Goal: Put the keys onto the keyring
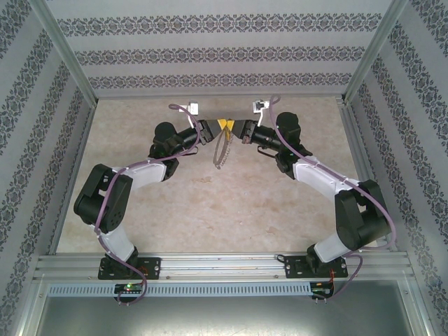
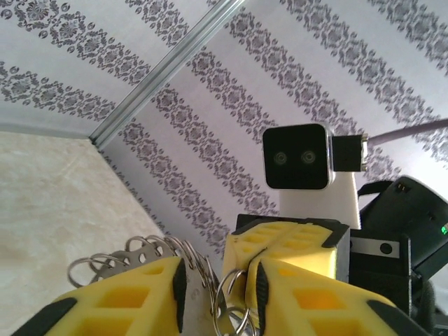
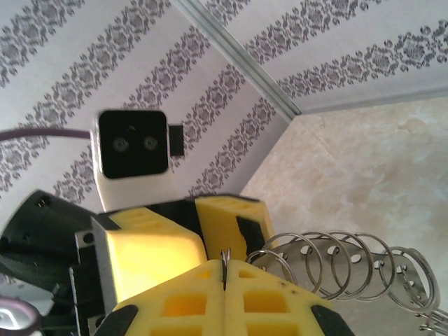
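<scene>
keyring (image 1: 222, 148) hangs above the bench (image 1: 210, 210) at the far middle, held from the right. my left jaws are opening around its bunched rings; my right jaws are clenched tight on a thin wire edge of it.

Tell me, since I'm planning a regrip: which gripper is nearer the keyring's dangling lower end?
Left, narrowly. Both are at the keyring's top: left gripper opening on its left, right gripper gripping from its right. The dangling end slants toward the left gripper's side.
</scene>
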Robot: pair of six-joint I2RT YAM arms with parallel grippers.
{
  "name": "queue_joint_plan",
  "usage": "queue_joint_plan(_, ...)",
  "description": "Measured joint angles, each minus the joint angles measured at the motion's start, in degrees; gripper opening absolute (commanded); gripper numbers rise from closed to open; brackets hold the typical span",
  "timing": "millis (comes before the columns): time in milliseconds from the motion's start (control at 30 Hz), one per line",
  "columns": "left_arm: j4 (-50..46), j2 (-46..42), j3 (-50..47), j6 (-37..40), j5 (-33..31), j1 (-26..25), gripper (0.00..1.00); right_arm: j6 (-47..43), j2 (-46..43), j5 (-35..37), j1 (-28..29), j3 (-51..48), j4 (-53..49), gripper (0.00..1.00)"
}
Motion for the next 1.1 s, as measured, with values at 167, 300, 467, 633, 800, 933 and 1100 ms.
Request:
queue_joint_plan(167,-4.0,-1.4,0.7,3.4,0.2,0.0,0.42,-4.3,-0.1,-2.7,-1.7,0.0,-3.6,0.0)
queue_joint_plan(300,-9.0,-3.2,1.9,7.0,0.8,0.2,0.44,-7.2,-0.1,-5.0,-3.5,0.1,-4.7,0.0)
queue_joint_plan(467,-17.8,-4.8,5.3,13.1,4.3,1.0,0.45,-11.0,-0.1,-8.3,-4.7,0.9,-6.6,0.0)
queue_joint_plan(633,-27.5,-4.8,10.6,19.2,10.7,2.5,0.41,-15.7,-0.1,-12.2,-5.4,4.2,-11.4,0.0)
queue_joint_plan(800,-31.8,-4.0,14.2,22.3,16.9,3.6,0.36,-18.6,0.1,-16.4,-6.6,7.6,-14.7,0.0)
queue_joint_plan(933,-33.6,-1.3,16.8,23.2,20.3,3.8,0.33,-19.4,1.5,-19.2,-7.3,9.4,-16.0,0.0)
queue_joint_plan(1100,-35.0,2.2,19.3,23.2,23.6,3.9,0.3,-19.8,3.5,-21.0,-7.3,10.1,-17.8,0.0)
